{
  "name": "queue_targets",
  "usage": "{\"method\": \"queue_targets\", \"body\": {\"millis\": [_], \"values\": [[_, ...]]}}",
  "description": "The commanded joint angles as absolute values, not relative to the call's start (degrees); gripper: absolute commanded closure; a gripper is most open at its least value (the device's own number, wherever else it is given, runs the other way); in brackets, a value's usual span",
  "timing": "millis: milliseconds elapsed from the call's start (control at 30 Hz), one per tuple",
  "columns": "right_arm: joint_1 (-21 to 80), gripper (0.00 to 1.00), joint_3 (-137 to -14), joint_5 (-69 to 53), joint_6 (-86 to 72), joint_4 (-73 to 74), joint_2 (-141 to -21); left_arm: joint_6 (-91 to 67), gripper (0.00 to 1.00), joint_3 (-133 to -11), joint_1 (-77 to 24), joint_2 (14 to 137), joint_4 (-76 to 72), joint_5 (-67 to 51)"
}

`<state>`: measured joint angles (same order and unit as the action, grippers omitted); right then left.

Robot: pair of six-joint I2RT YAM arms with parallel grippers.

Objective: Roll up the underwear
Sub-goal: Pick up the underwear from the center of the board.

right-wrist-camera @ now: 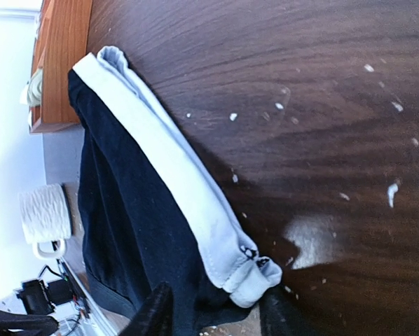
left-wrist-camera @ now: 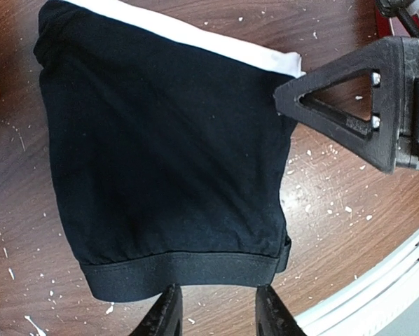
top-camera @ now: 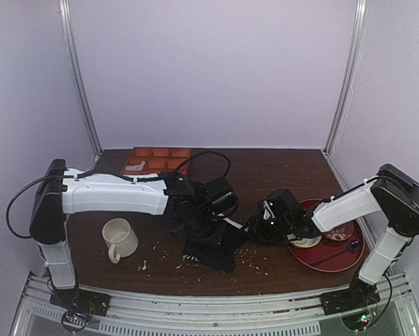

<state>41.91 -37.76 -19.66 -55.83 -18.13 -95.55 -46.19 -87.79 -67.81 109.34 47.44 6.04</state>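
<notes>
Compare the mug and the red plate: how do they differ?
The mug is cream and stands upright near the left arm; the plate is red, flat and lies under the right arm. The mug looks empty; the plate holds small items. Both rest on the table.

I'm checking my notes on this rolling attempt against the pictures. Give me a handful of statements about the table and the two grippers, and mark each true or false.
1. The underwear lies spread flat on the table, not yet rolled. True.
2. The cream mug stands on the red plate. False: it stands on the bare table under the left arm, far from the plate on the right.
3. The left gripper has its jaws open at the black waistband edge. True.
4. The right gripper is at the white-edged corner of the underwear. True.
5. The orange compartment tray sits at the near edge by the arm bases. False: it is at the back of the table.
</notes>
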Motion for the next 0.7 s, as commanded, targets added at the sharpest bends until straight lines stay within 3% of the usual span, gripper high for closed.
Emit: {"method": "queue_targets", "body": {"millis": [0,100,333,667], "values": [[41.28,0.68,-37.76,-20.83,-56.41,-17.52,-97.48,-47.59,0.53,-87.97,-68.37,110.08,47.68,7.51],[41.12,0.82,-38.55,-20.74,-55.72,-16.25,-96.70,-47.37,0.53,-88.43,-68.47,110.45,47.68,7.48],[41.13,0.99,-40.80,-20.70,-53.35,-12.04,-94.89,-46.74,0.52,-90.79,-69.19,112.45,47.71,6.71],[41.13,1.00,-42.19,-20.87,-52.71,-9.40,-95.57,-48.64,0.44,-93.77,-73.31,117.09,47.68,8.22]]}}
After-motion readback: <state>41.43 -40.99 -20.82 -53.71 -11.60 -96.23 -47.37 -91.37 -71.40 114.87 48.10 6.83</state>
